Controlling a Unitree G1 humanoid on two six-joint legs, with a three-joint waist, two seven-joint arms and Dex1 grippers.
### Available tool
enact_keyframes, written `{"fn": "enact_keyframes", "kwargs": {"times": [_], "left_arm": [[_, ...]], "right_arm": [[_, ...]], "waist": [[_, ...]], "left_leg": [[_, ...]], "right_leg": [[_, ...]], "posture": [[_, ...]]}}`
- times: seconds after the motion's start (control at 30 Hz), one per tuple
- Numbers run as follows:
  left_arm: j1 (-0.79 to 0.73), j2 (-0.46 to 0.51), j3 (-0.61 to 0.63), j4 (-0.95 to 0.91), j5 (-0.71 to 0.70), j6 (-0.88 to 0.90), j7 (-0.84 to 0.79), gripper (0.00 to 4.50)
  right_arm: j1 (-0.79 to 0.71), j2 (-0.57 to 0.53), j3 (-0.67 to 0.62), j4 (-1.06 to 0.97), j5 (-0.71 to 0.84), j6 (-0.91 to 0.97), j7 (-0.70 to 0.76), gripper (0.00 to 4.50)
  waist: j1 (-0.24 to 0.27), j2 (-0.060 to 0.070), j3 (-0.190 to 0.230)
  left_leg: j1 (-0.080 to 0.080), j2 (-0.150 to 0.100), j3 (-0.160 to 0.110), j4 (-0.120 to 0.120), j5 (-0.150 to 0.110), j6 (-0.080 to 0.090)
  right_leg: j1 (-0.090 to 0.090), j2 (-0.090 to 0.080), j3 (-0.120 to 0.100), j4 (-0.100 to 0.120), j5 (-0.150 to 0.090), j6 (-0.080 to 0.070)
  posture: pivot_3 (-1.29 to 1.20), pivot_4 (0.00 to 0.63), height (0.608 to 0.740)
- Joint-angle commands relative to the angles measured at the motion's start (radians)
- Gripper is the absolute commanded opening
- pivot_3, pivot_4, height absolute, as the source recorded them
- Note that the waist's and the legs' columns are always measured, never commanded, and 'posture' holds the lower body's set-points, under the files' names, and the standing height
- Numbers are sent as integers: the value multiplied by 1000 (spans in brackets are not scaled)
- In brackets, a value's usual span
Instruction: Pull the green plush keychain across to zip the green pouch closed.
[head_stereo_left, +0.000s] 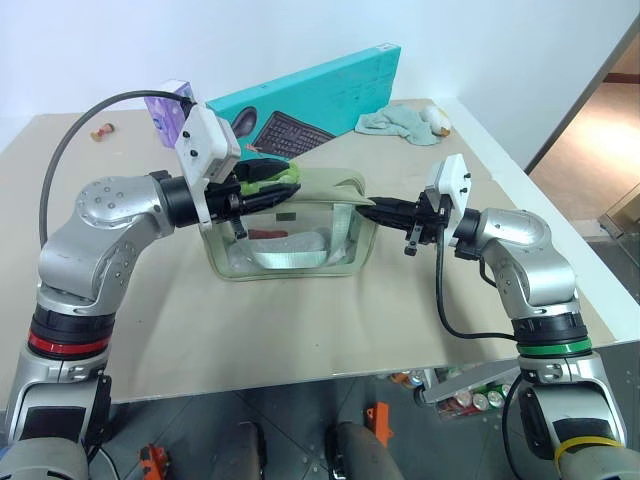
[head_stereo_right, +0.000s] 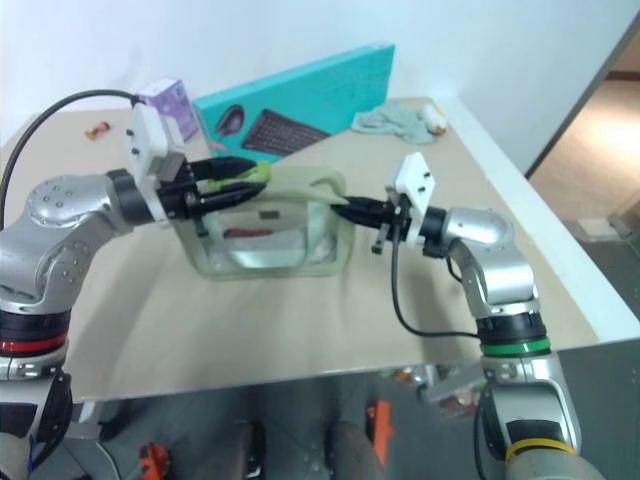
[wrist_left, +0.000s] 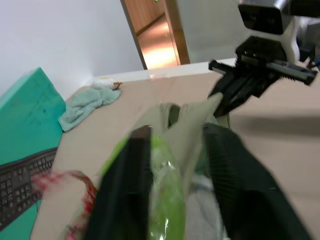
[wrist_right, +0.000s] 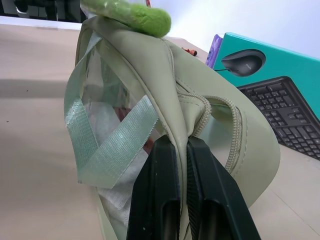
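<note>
Boxy olive fabric pouch (head_stereo_left: 285, 240) with clear panels stands mid-surface (head_stereo_left: 300, 330). Right pincer (wrist_right: 182, 200) pinches its end seam. Fuzzy lime keychain (wrist_left: 162, 185) lies atop, between the spread left pincer (head_stereo_left: 275, 190) fingers.

Table (head_stereo_left: 300, 330) surface in front of the green pouch (head_stereo_left: 290, 250) is open. Behind the pouch, the teal keyboard box (head_stereo_left: 310, 100) blocks passage; clearance between them appears narrow.

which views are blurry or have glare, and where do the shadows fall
Left wrist view: the left gripper's fingers and the green plush keychain between them are soft and out of focus, and the doorway glows overexposed. Right wrist view: the green pouch is crisp. Left eye view: even light, soft shadow on the table under the pouch.
</note>
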Motion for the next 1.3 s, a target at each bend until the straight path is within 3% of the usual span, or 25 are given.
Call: {"fn": "enact_keyframes", "kwargs": {"times": [0.03,0.13,0.33,0.53,0.73,1.17,1.3], "left_arm": [[4,56,48,-57,-22,24,-24,3203],[47,131,93,-99,-52,61,-53,4250],[129,202,283,-167,-190,184,1,4250],[361,177,412,-200,-122,128,100,4250],[489,79,397,-185,-68,40,168,4250],[420,-9,275,-82,-30,-41,172,4250],[389,-32,247,-37,-17,-81,159,3057]], "right_arm": [[-14,-6,-22,-34,10,-15,1,0],[-14,-7,-22,-33,9,-16,2,0],[-16,-10,-25,-27,9,-18,5,0],[-16,-9,-25,-22,8,-23,8,0],[-20,-6,-21,-15,6,-27,13,0],[-19,-13,-26,-23,6,-19,11,0],[-17,-16,-27,-27,4,-17,6,0]], "waist": [[0,0,0],[-1,0,0],[-1,0,0],[-1,0,0],[0,-1,0],[0,-1,0],[0,-1,0]], "left_leg": [[0,0,0,0,0,0],[0,0,0,0,0,0],[0,0,0,0,0,0],[1,1,1,0,0,0],[1,1,1,0,0,0],[1,1,1,0,0,0],[1,1,1,0,0,0]], "right_leg": [[0,0,0,0,0,0],[0,0,0,0,0,0],[0,0,0,0,0,0],[0,0,0,0,0,0],[0,-1,0,0,1,-1],[0,0,1,0,1,-1],[0,0,1,0,2,-1]], "posture": [[0,150,740],[0,150,740],[0,150,740],[0,150,740],[0,150,740],[0,150,740],[0,150,740]]}}
